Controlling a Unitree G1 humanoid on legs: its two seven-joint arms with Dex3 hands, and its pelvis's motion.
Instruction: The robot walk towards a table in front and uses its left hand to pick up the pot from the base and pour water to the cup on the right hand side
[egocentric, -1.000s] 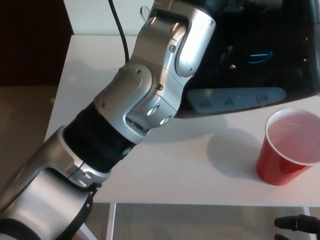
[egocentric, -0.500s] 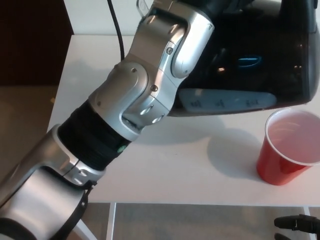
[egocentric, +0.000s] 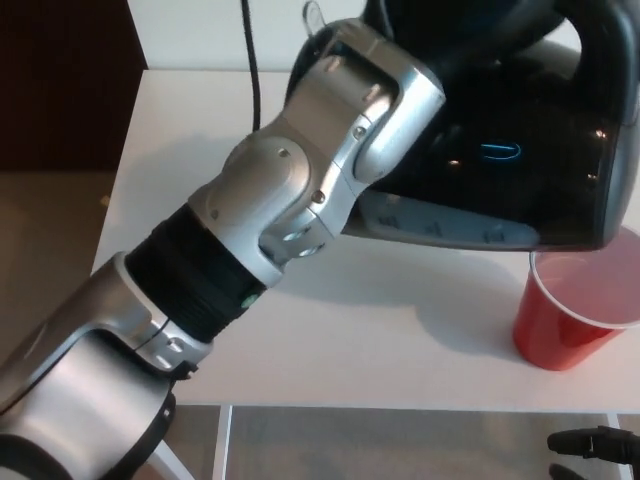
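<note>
The white table (egocentric: 330, 340) fills most of the head view and serves as the reference for everything else. Above it, the silver and black left arm (egocentric: 200, 290) reaches in from the lower left corner to the upper middle. Its left hand (egocentric: 400, 30) sits at the black pot's (egocentric: 510, 160) handle near the top edge, clenched around it and holding the pot clear of the table. The pot hangs over the table's right half, tilted, with its lower right edge directly over the rim of the red cup (egocentric: 572, 315). The cup stands upright on the table near its front right corner. Below the table's front edge, at the lower right, a small black part of the right hand (egocentric: 595, 445) shows; I cannot tell its state.
</note>
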